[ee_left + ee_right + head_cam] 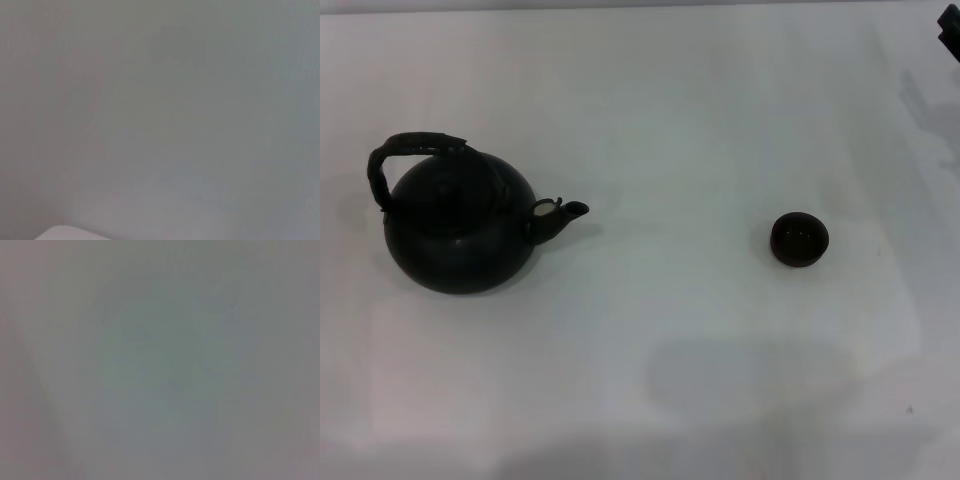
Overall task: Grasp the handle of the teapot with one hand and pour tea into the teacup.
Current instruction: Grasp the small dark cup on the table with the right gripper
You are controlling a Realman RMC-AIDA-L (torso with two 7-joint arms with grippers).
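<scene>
Head view: white tabletop (650, 120), no readable writing or labels on anything. Teapot (460, 225) sits on the left side — round, matte black, upright, short spout (560, 215) pointing right toward the teacup. Handle (405, 155) arches over the top of the pot, dark and rough, leaning slightly to the left; nothing is touching it. Teacup (799, 239) stands on the right, small, dark, glossy inside, upright, well apart from the teapot. It sits roughly level with the spout in depth. A small dark piece of the right arm (950, 35) shows at the far right corner, clear of both objects; its end effector is not in view here. Left arm does not show in this view. Soft shadows fall on the tabletop at the near edge and at the far right.

Left wrist view: only a plain grey-white surface, with a pale rounded edge (70, 233) in one corner — cannot tell what that is. No teapot, no teacup, no fingers visible, so the left end effector's state cannot be told.

Right wrist view: plain grey-white surface, featureless. No objects and no fingers visible; right end effector's state cannot be told either.

Only the head view shows the teapot and teacup.
</scene>
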